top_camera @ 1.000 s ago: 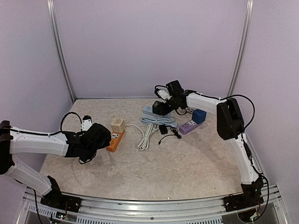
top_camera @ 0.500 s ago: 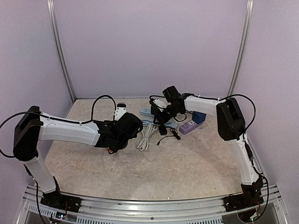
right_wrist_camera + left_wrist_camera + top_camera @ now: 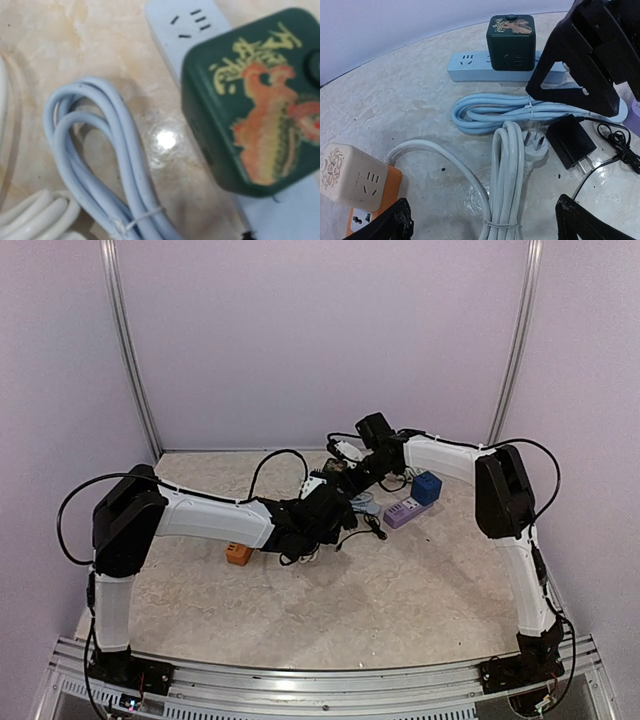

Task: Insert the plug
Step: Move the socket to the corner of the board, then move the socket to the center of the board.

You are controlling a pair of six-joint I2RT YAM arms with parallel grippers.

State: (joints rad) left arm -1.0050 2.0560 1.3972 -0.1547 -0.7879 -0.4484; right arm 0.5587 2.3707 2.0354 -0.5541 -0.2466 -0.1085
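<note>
Hovering wide open, empty, left gripper (image 3: 485,225) is facing the plug (image 3: 536,146).
Beyond its fingers (image 3: 390,227), right gripper (image 3: 580,80) is looming, its opening unclear.

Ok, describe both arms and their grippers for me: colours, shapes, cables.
The left arm and right arm both have smooth white link shells joined by bulky black joint housings, and they stand on a metal rail. Thin black cables loop loosely off each arm. The left gripper and right gripper are black. The left fingers have rough-textured tips. No markings are legible.
</note>
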